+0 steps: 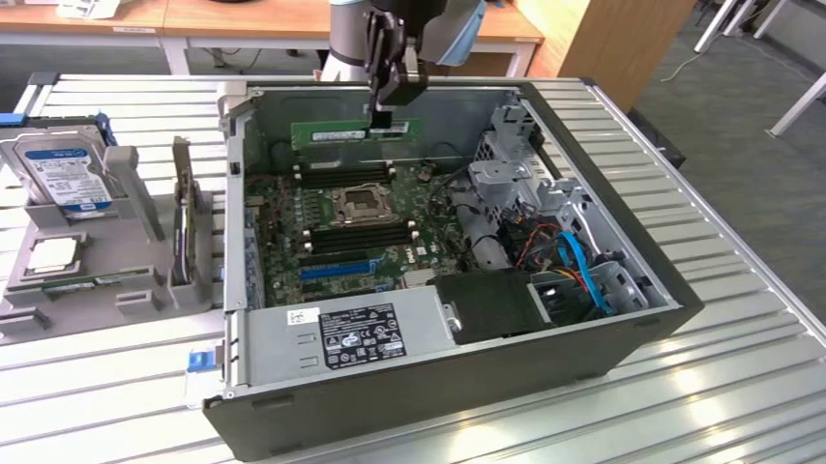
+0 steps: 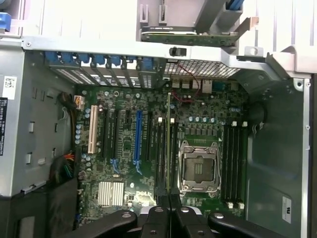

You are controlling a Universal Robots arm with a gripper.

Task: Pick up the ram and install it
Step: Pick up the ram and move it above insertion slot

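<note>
My gripper (image 1: 382, 120) is shut on the ram (image 1: 351, 132), a long green stick with a white sticker. It hangs level in the air above the far part of the open computer case (image 1: 606, 338). In the wrist view the ram (image 2: 169, 144) appears edge-on as a thin green line running out from between the black fingers (image 2: 157, 214). It hangs over the black memory slots (image 2: 159, 153) beside the processor socket (image 2: 199, 171). The stick is well above the motherboard (image 1: 278, 242) and touches nothing else.
A second bank of memory slots (image 2: 235, 163) lies on the socket's other side. At the exterior view's left, a grey holder (image 1: 77, 290) carries a hard drive (image 1: 65, 174), an upright expansion card (image 1: 181, 227) and a processor chip (image 1: 52, 253). The power supply (image 1: 348, 333) and blue cables (image 1: 581, 271) fill the case's near end.
</note>
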